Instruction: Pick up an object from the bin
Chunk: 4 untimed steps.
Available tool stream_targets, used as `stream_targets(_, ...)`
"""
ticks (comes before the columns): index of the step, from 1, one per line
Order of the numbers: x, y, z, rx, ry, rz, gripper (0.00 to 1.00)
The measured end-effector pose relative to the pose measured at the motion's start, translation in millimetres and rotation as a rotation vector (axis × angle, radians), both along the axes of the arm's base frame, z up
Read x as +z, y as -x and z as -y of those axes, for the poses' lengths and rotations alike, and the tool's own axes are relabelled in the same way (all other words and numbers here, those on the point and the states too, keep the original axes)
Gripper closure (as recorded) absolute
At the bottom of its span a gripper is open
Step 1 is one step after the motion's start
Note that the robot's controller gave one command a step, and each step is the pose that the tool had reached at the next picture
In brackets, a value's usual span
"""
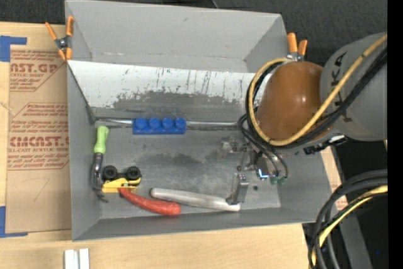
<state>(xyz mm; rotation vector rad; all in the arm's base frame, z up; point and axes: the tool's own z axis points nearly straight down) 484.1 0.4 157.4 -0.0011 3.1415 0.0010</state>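
The long silver bar point(192, 200) lies flat by the front wall of the bin point(189, 160). It runs left to right. Its right end sits just under the gripper point(242, 183), maybe touching it. I cannot tell if the gripper is wide or narrow. A red stick point(150, 203) lies against the bar's left end. There is bare floor behind the bar, but the front wall is close.

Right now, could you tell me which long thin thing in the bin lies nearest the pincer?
The silver rod, its right end beside the pincer; the red piece and green-handled tool lie further left.
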Motion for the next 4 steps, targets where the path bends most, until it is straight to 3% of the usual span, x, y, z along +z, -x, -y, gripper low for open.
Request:
stream_targets(1, 0, 0.0, 0, 0.000, 0.000, 0.000, 0.00)
stream_targets(2, -79, -2.5, 35, 0.277, 0.001, 0.005, 0.00)
stream_targets(3, -78, -2.8, 42, 0.273, -0.001, 0.005, 0.00)
stream_targets(4, -62, -3.9, 43, 0.181, -0.001, 0.005, 0.00)
